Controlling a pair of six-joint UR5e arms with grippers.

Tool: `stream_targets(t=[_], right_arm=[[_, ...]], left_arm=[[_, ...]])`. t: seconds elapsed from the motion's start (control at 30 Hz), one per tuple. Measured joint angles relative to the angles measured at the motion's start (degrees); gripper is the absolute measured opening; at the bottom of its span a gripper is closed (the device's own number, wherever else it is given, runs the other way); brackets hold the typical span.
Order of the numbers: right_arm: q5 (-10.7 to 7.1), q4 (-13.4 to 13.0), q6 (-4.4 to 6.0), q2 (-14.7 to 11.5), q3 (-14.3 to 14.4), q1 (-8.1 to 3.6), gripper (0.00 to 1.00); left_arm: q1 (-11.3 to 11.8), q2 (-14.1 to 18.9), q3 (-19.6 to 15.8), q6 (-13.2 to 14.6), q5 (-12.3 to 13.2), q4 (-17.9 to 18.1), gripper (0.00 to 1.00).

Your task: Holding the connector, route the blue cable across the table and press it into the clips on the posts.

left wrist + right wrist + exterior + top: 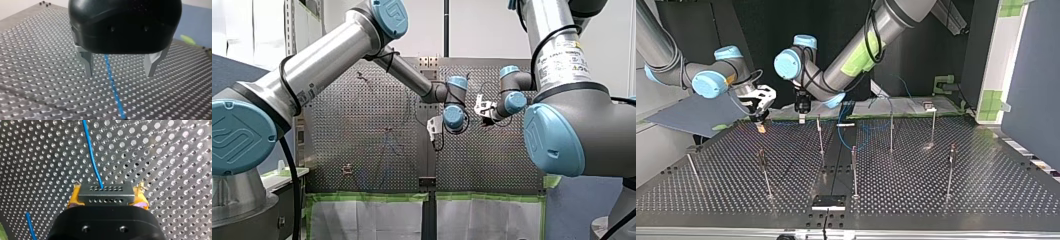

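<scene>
The blue cable [111, 80] could stray sideways.
The right gripper [107, 196] clamped the connector [105, 191]; the left gripper [119, 73], open, merely straddled the blue cable.

Stretches my left arm [337, 55] in from the front view's left to the middle, bends its wrist [455, 117] downward and hangs the black left gripper [120, 72] low over the desk [37, 62], with the metal fingers [88, 63] spread wide apart. Reaches my right arm [562, 60] in from the front view's right, folds its last joints [514, 102] close beside the left wrist, and tilts the right gripper [107, 197] steeply down toward the desk. Clamps the connector [105, 188] squarely between the yellow pads [74, 199].
</scene>
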Motion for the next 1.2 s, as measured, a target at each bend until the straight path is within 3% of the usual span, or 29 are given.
stream_targets(t=[0.17, 0.37, 0.77, 1.1, 1.17, 1.2], right_arm=[[-0.08, -0.1, 0.01, 0.0, 0.0, -0.03, 0.0], [-0.58, -0.1, 0.01, 0.0, 0.0, -0.18, 0.0], [-0.89, 0.0, 0.08, 0.0, -0.3, -0.44, 0.0], [-1.29, 0.0, 0.09, 0.0, -0.4, -0.5, 0.0], [-1.29, 0.0, 0.09, 0.0, -0.4, -0.5, 0.0], [-1.29, 0.0, 0.12, 0.0, -0.4, -0.51, 0.0]], left_arm=[[0.3, -0.4, 2.3, 0.0, 0.4, 0.1, 1.0], [0.0, -2.9, 5.4, 0.0, 1.7, -1.9, 1.0], [0.7, -8.7, 11.6, -0.3, 1.7, -6.5, 1.0], [0.7, -9.3, 14.4, -0.3, 1.6, -7.1, 1.0], [0.6, -9.3, 14.4, -0.2, 1.2, -7.3, 0.53], [0.5, -9.4, 14.4, 0.0, 0.8, -7.3, 0.53]])
